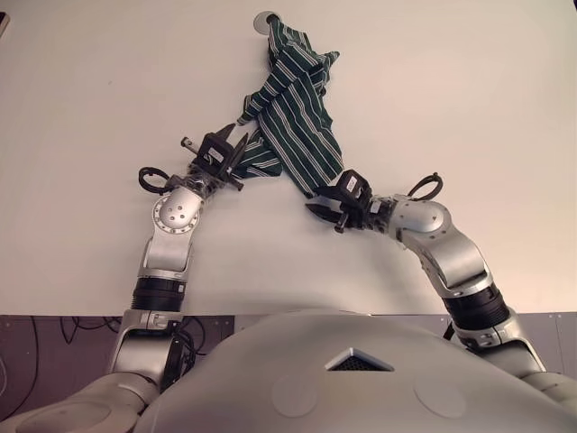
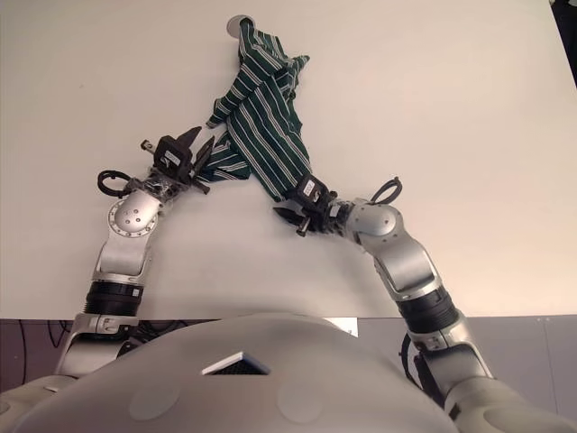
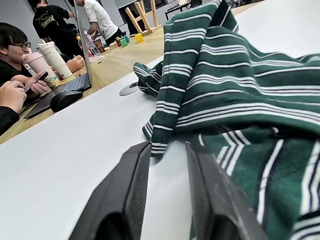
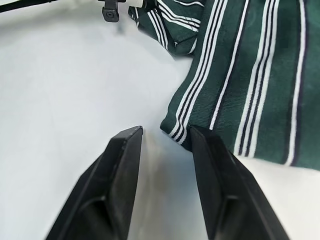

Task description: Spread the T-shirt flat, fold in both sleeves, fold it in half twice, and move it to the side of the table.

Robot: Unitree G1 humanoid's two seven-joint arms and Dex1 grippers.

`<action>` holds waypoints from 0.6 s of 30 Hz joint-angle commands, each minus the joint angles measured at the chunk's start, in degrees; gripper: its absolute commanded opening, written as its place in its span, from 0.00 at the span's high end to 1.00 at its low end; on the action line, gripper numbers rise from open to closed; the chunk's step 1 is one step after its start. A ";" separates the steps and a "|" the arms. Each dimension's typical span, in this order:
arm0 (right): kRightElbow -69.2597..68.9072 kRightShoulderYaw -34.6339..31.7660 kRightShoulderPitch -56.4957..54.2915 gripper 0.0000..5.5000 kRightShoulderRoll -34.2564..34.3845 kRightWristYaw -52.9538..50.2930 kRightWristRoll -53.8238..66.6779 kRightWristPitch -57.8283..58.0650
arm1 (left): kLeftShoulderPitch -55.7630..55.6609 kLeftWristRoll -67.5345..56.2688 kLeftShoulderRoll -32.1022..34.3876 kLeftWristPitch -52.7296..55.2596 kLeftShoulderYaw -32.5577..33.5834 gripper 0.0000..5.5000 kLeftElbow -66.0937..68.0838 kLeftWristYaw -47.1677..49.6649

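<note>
Head view: T-shirt (image 1: 297, 117), dark green with thin white stripes, is bunched and twisted into a long crumpled strip on the white worktop (image 1: 469, 99), not spread. Its far end lies over a round grommet (image 1: 262, 20), well beyond both grippers. The wider near end sits between the grippers. Left gripper (image 1: 238, 152) is at the shirt's near left edge, jaws apart, tips at the cloth. Right gripper (image 1: 315, 207) is at the near right corner, jaws apart, pointing across toward the left gripper. Both arms are bent at the elbow, forearms low over the worktop, wrists angled inward.

Left wrist view: left gripper (image 3: 167, 146) open, nothing clamped. A striped hem of the T-shirt (image 3: 240, 85) drops right in front of the gap between the black fingers (image 3: 131, 180), and more cloth lies along the outside of one finger. The rest of the shirt rises in folds ahead of the gripper, with the grommet (image 3: 129, 89) farther on.

Right wrist view: right gripper (image 4: 165, 132) open, low over the worktop. A T-shirt (image 4: 250, 75) corner touches the inner side of one fingertip; the other finger is clear of the cloth. Cannot tell whether the corner lies flat or is lifted. The left gripper (image 4: 111, 12) shows at the top left edge, beside the shirt.
</note>
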 commanded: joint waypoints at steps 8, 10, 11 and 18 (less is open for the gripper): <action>-1.24 -1.86 -1.30 0.69 -1.30 -4.56 -3.86 -4.16 | -0.24 -0.15 0.14 -0.25 0.04 0.77 -1.42 0.03; -3.99 -2.76 -1.09 0.69 -1.85 -4.23 -3.31 -3.86 | -0.49 -0.01 0.21 -0.26 -0.07 0.77 -1.18 -0.07; -4.60 -2.79 -1.10 0.69 -2.08 -4.08 -3.29 -3.76 | -0.54 0.01 0.24 -0.26 -0.07 0.77 -1.09 -0.10; 4.87 -0.24 -2.15 0.69 -0.08 -3.33 -5.08 -5.92 | -1.12 -0.24 0.27 -0.48 -0.05 0.77 -0.24 -0.42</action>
